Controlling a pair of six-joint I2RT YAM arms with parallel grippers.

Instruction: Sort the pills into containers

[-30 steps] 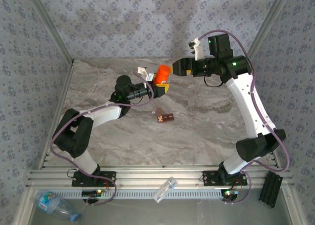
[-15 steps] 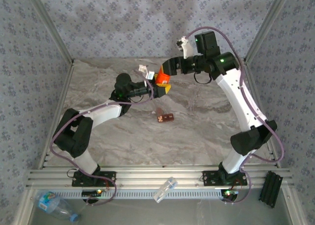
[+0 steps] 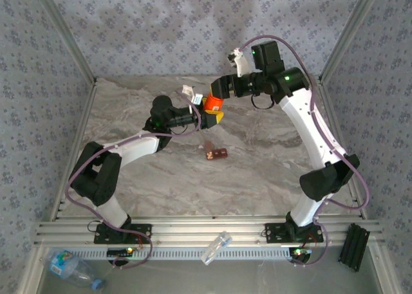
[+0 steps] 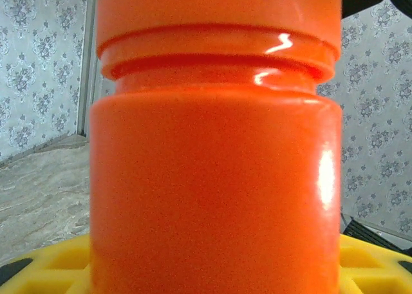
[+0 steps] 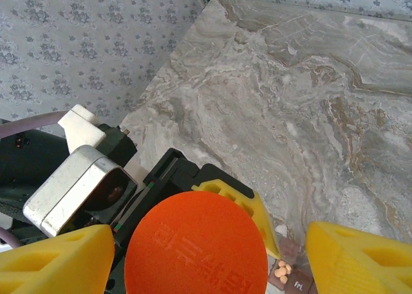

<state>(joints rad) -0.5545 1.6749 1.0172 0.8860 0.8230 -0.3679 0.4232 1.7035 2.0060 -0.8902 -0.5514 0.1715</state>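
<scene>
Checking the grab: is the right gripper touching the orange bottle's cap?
Apart. Right wrist view: the right gripper straddles the cap, gaps on both sides.

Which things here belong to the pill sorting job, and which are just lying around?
Job:
orange pill bottle
brown pill organizer

Lying about:
water bottle
clear plastic tube
black block

- The pill bottle (image 3: 212,103) sits between the fingers of the left gripper (image 3: 208,116), over the tabletop (image 3: 270,165) and toward its far edge.
- The right gripper (image 3: 217,94) is just above the bottle's cap, one finger at each side.
- A pill organizer (image 3: 216,154) lies near the middle of the tabletop, closer to the near edge than the bottle.
- A water bottle (image 3: 69,266) lies off the tabletop, outside its near left corner.
</scene>
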